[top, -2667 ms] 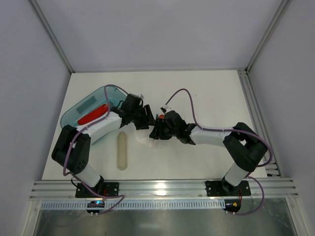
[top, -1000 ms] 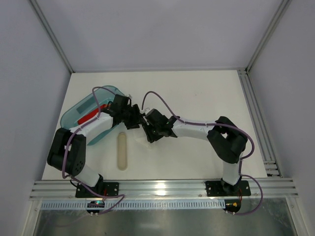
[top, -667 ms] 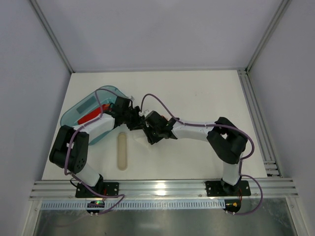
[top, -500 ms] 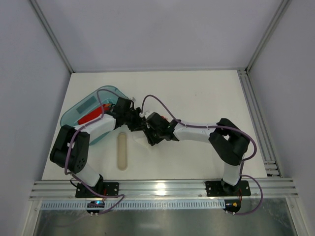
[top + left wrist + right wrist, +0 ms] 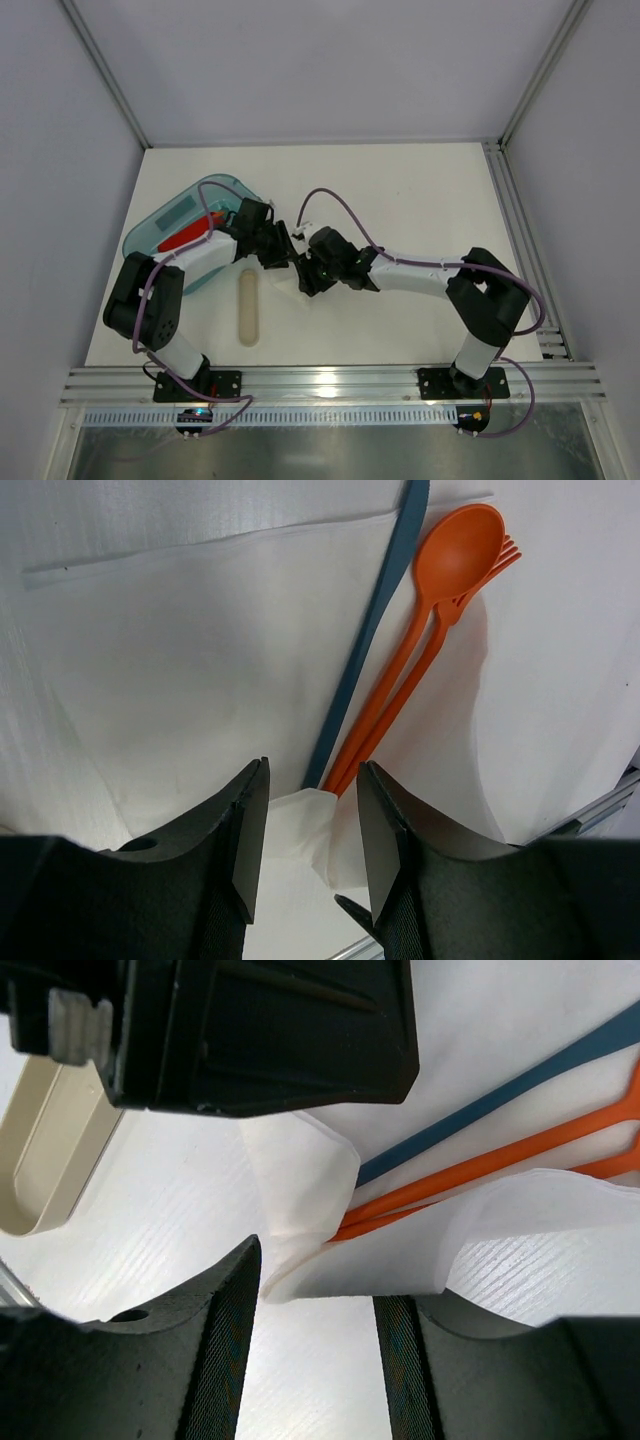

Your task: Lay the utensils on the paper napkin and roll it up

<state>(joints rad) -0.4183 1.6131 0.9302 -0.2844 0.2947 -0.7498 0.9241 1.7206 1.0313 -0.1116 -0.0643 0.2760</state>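
The white paper napkin (image 5: 170, 670) lies flat on the table. On it lie a blue utensil (image 5: 368, 630), an orange spoon (image 5: 455, 560) and an orange fork (image 5: 478, 588), side by side. A napkin corner is folded up over the handle ends. My left gripper (image 5: 313, 772) is partly open, with that folded corner between its jaws. My right gripper (image 5: 320, 1282) is partly open at the napkin's (image 5: 300, 1175) near edge, facing the left gripper. The blue handle (image 5: 500, 1100) and orange handles (image 5: 520, 1150) show there. In the top view both grippers (image 5: 272, 250) (image 5: 312, 272) hide most of the napkin (image 5: 288, 284).
A teal tray (image 5: 160, 222) stands at the left with a red item (image 5: 188, 236) in it, under the left arm. A beige oblong piece (image 5: 247, 310) lies on the table near the napkin's left side and shows in the right wrist view (image 5: 40, 1160).
Both grippers have moved left from 2.7 s ago and stay close together over the napkin. In the last half second the right elbow swung right. The orange tip is now hidden from above.
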